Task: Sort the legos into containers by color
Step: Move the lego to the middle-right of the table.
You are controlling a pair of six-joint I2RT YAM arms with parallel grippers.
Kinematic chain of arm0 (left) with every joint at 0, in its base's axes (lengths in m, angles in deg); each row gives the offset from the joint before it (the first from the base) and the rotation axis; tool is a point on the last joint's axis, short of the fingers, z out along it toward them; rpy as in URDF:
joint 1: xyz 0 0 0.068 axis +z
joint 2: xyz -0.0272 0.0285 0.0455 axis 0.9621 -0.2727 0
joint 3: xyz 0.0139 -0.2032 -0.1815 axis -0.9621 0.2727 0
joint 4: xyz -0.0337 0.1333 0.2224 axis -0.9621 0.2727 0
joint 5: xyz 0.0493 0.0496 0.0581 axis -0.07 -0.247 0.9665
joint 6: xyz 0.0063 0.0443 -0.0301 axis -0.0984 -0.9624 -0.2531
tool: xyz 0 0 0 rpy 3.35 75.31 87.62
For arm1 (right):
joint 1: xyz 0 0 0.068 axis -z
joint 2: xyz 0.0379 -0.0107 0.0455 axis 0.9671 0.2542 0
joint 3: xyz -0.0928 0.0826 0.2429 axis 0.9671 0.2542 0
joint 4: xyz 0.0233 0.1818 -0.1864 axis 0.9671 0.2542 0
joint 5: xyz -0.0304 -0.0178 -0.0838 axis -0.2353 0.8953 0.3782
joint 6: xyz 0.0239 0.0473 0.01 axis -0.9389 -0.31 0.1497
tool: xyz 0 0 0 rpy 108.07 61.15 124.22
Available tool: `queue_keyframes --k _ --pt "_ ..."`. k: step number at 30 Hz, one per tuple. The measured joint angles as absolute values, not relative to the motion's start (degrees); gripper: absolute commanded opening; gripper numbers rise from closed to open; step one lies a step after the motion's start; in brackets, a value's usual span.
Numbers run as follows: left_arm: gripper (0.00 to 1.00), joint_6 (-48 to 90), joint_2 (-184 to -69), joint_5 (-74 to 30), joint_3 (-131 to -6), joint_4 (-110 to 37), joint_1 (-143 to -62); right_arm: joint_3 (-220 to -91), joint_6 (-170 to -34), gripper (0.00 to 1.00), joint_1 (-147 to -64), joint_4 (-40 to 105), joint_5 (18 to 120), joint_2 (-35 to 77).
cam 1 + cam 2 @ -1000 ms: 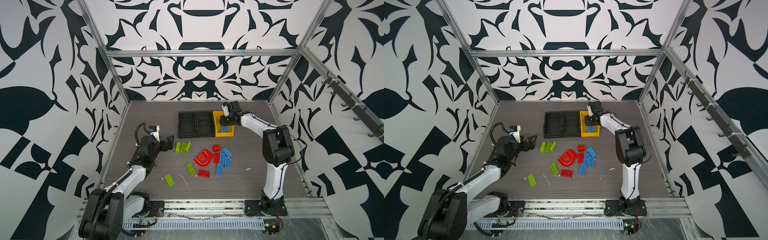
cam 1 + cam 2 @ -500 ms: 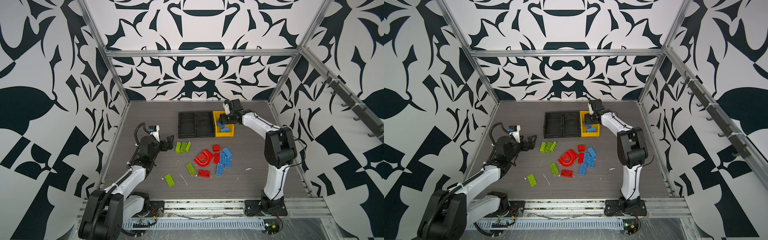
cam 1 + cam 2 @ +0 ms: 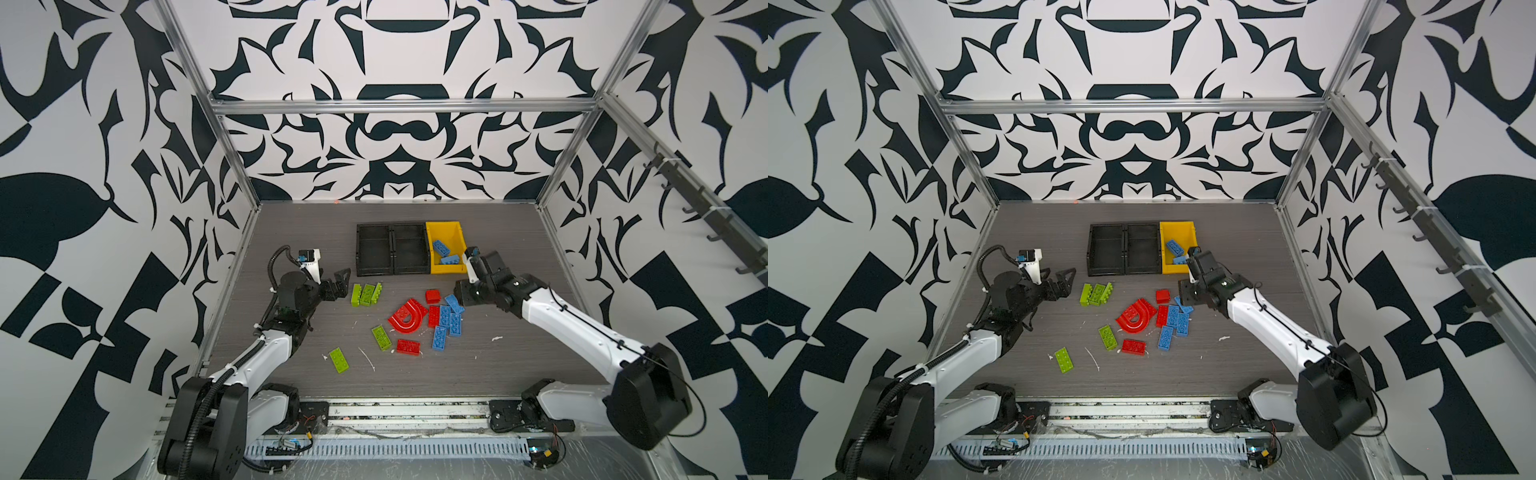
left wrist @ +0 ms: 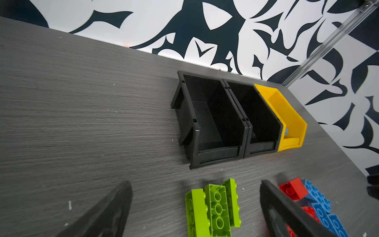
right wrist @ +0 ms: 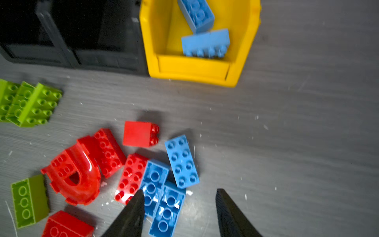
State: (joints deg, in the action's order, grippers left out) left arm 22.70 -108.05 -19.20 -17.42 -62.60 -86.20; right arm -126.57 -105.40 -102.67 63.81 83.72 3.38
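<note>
Over the loose blue bricks (image 5: 181, 162): right gripper (image 5: 179, 190), jaws apart, nothing held between them.
Yellow bin (image 3: 449, 270): at 12 o'clock from that gripper, with two blue bricks (image 3: 441, 248) inside.
Red arch (image 3: 407, 321): at 9 o'clock of the loose blue bricks, red bricks (image 3: 434, 316) touching it.
Left gripper (image 4: 194, 182): spread wide, empty; green trio (image 4: 213, 207) just beside it at 3 o'clock.
Black bins (image 3: 392, 272): side by side, touching the yellow bin at its 9 o'clock.
</note>
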Motion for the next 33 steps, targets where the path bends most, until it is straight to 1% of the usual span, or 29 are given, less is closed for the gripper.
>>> queue_keyframes --k 3,6,18,33 --pt "0.99 22.91 -108.55 -20.18 -17.42 -63.39 -86.2 -122.42 -107.39 0.57 -103.06 65.1 84.57 0.08" --pt "0.99 22.94 -108.55 -20.42 -17.42 -63.78 -86.2 -121.2 -107.54 0.56 -103.13 65.37 84.97 -0.08" --pt "0.99 22.52 -108.33 -19.9 -17.4 -63.56 -86.2 -125.15 -103.06 0.5 -103.0 58.17 82.96 15.42" --pt "1.0 22.45 -108.09 -19.51 -17.4 -63.21 -86.2 -126.05 -102.01 0.48 -98.76 50.96 80.29 20.91"
